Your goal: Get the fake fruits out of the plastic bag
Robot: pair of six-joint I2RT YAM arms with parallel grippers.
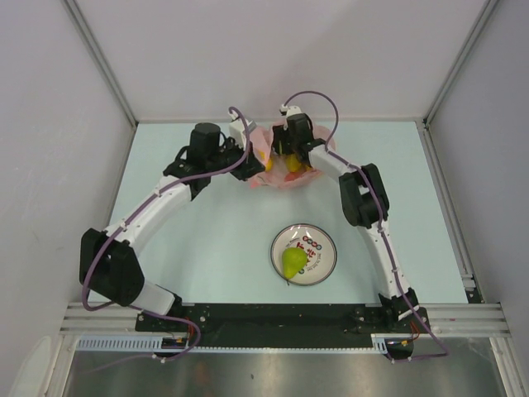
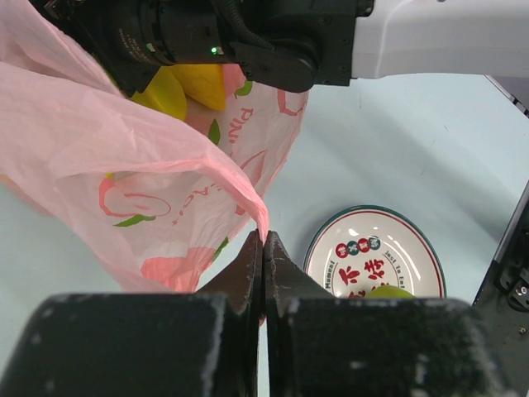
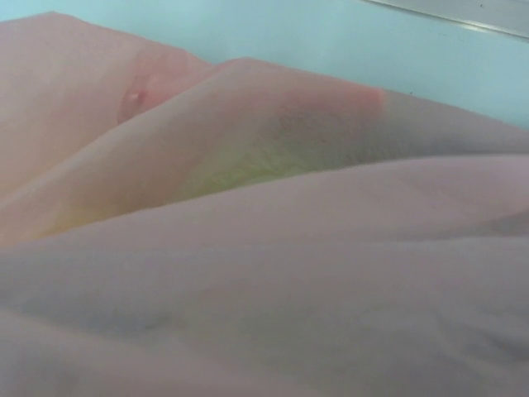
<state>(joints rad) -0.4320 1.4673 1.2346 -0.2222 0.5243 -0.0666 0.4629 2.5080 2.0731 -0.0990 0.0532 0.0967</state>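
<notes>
1. Fruits (image 2: 198, 83): most are inside the bag (image 2: 99, 149), which sits at the far middle of the table (image 1: 207, 240). From above I see yellow and orange ones at its mouth. My left wrist camera shows two yellow ones just behind the pink film.
2. One fruit is out. The pear (image 1: 293, 263) lies on the plate (image 2: 417, 252), on the near side of the table and well apart from the bag.
3. My left gripper (image 2: 263, 244) is closed tight. It pinches a thin edge of the bag between its fingers and holds that side of the mouth up off the table.
4. My right gripper (image 1: 291, 157) reaches down into the bag's mouth from above. Its own camera shows only folds of pink film with a greenish-yellow blur behind them. The fingers are hidden but wide open, and I cannot tell whether they hold anything.
5. I judge the task to be in its early part, with one fruit on the plate and several to go. I cannot count how many are left, because the film and my right arm cover most of them.
6. I judge the step in hand to be the next pick. The right fingers need to close on a fruit and not on loose film, then lift it clear of the mouth.
7. The film is the risk. It is thin and clingy, so it may get caught in the grip or come up with the fruit. My left pinch has to hold the bag back during that lift.
</notes>
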